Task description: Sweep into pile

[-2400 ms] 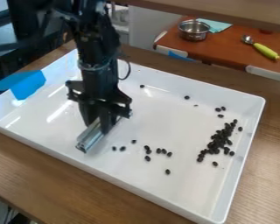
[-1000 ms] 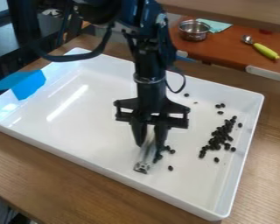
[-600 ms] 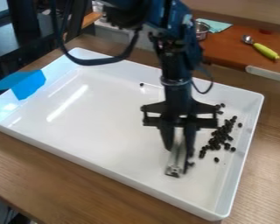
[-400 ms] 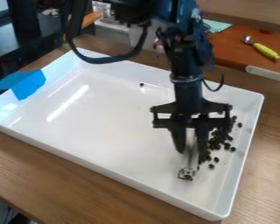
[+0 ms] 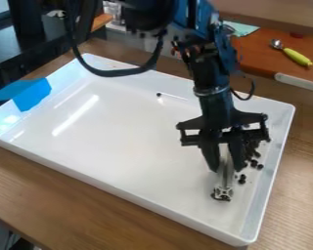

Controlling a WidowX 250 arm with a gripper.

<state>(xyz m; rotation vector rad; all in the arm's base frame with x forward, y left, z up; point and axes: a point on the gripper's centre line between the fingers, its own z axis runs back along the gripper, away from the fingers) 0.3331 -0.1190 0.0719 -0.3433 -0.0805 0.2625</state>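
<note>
I'm looking down at a slant on a shallow white tray that sits on a wooden table, and I have the gripper hanging over its right-hand part as the view shows it. The jaws are closed on a pale metal bar, one on either side of it, and the bar's blocky end points toward the near edge of the tray, low over the floor. Most of the dark beans in the tray lie in a loose bunch to the right of the gripper, between it and the right wall, and part of that bunch is hidden from me behind the jaws. A small clump of beans sits just beside the bar, a little nearer the camera than the bunch. One lone bean lies well apart from the rest, toward the tray's far wall. Blue tape covers a bit of the tray's wall on the left side of my view. Beyond the tray, on a reddish-brown table, I can see a metal scoop with a yellow-green handle and a light green cloth
</note>
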